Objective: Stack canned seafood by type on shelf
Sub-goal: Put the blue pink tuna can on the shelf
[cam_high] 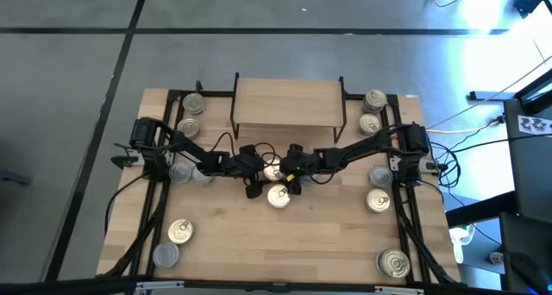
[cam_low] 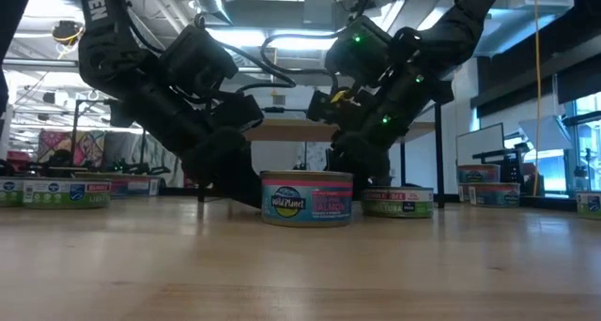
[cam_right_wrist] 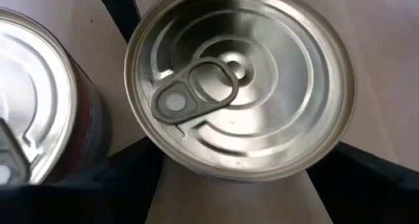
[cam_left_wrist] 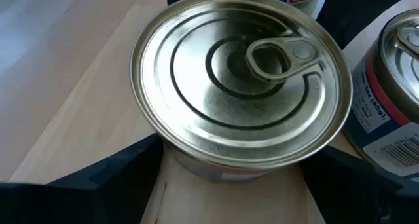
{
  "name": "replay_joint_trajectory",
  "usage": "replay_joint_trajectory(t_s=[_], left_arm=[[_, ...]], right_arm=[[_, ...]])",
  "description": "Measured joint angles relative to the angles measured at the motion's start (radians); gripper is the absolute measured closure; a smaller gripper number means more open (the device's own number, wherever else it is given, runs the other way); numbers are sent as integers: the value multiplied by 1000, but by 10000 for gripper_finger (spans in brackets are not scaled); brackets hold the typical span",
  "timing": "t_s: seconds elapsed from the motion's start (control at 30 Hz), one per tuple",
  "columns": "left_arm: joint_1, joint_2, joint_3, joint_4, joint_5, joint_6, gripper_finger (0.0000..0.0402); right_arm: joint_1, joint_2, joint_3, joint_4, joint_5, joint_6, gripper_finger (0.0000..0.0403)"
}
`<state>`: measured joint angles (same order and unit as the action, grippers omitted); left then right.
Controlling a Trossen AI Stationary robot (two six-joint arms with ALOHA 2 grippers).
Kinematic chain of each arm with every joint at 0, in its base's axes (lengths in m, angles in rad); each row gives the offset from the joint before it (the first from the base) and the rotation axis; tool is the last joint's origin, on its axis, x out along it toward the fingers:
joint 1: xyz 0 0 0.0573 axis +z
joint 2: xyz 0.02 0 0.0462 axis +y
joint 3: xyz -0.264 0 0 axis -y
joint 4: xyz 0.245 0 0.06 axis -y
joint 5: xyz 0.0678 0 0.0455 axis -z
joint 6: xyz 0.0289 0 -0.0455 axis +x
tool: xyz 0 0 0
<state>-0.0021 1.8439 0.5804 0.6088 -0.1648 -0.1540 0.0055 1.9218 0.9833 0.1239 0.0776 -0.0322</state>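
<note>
Blue-labelled can (cam_low: 306, 197) foremost, both hands (cam_high: 259, 170) (cam_high: 293, 167) wide astride one can before shelf (cam_high: 287, 102), more cans (cam_high: 191, 105) flanking.

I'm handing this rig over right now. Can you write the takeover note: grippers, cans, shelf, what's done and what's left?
Left gripper: open, straddling a pull-ring can at table centre, not closed on it.
Right gripper: open, around the same pull-ring can.
Shelf: top bare, nothing stacked.
Another can sits just in front of the grippers; the rest lie along both table sides.
Done: nothing placed. Left: grasp, sort by type, stack all.
</note>
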Motion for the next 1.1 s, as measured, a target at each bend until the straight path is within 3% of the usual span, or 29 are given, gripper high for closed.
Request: replay_joint_trajectory(t_s=[0.43, 1.1], left_arm=[[-1, -2, -2, 17, -5, 11, 55], [-6, -70, 5, -102, -21, 11, 55]], right_arm=[[0, 28, 0, 40, -10, -2, 56], [2, -25, 5, 38, 29, -58, 56]])
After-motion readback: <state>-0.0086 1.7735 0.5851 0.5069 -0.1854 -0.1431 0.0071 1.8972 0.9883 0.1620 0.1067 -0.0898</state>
